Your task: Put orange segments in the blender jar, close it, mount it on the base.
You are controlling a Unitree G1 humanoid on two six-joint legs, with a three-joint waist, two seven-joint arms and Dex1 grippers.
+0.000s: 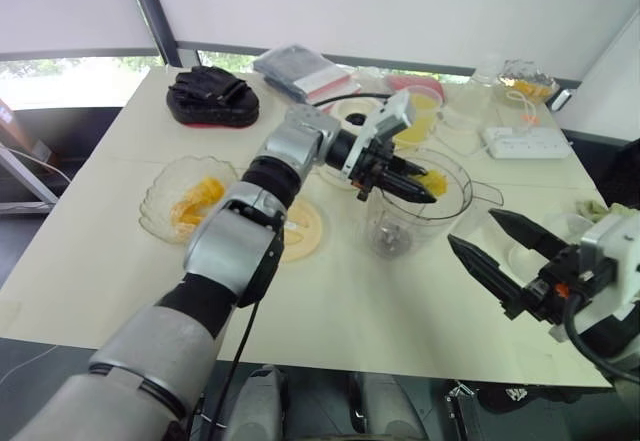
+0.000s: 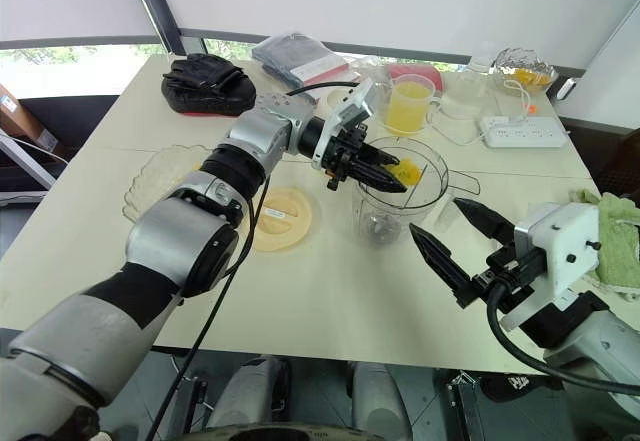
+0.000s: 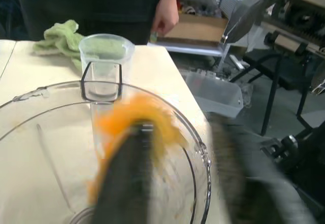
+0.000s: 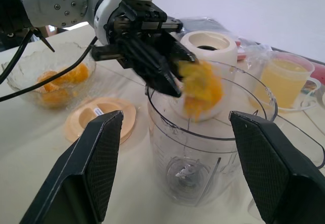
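The left tool [image 2: 385, 177] hangs over the mouth of the blender jar [image 2: 400, 223] at mid tabletop, its fingers parted with a blurred orange segment [image 4: 202, 86] at their tips, seemingly dropping free; such wedges look soft, wet and slippery, best pinched lightly across the middle; more lie in the glass bowl [image 1: 160, 206] to the left; the right tool [image 2: 462, 239] waits open, empty, near right.

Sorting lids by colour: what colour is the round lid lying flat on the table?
Pale yellow lid; right eye view shows it best.
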